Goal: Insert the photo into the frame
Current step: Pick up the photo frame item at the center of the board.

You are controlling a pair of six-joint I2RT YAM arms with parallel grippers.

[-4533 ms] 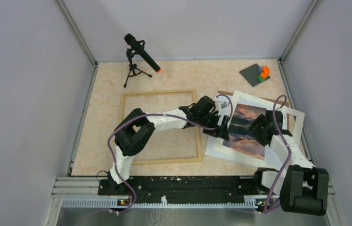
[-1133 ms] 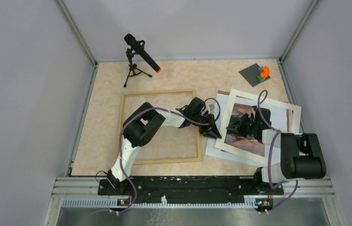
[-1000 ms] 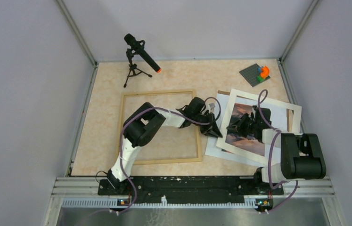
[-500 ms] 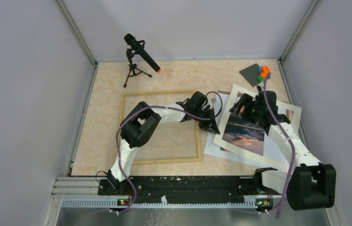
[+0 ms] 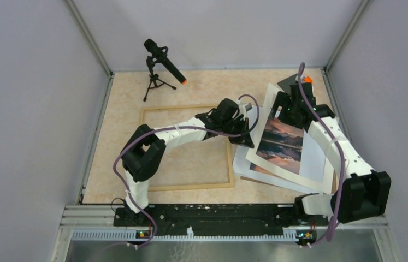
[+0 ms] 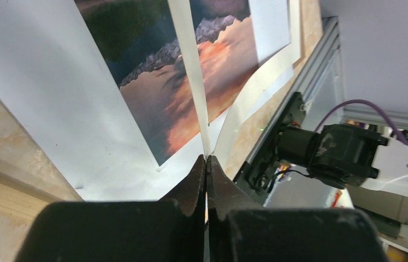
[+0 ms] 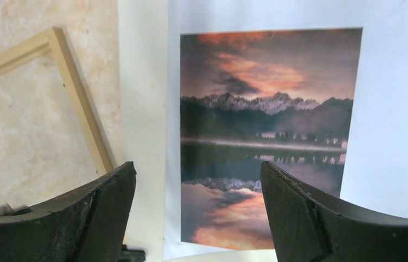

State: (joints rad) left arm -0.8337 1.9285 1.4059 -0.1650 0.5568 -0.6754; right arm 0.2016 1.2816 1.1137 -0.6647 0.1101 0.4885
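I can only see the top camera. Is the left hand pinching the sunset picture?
Observer: No. The left wrist camera shows the left hand shut on the thin edge of the white mat, with the photo showing underneath.
Operator: Is the other hand holding anything?
Observer: No. Its own camera shows the right hand open, fingers wide apart, nothing between them.
Operator: What does that camera see below?
Observer: The photo close up: pale mountains and a row of trees mirrored in water.

We see the beige marbled table [image 5: 118, 136] bearing the frame [image 5: 190, 186], a small microphone tripod [image 5: 155, 83] far left, and the photo [image 5: 281, 144] at right.
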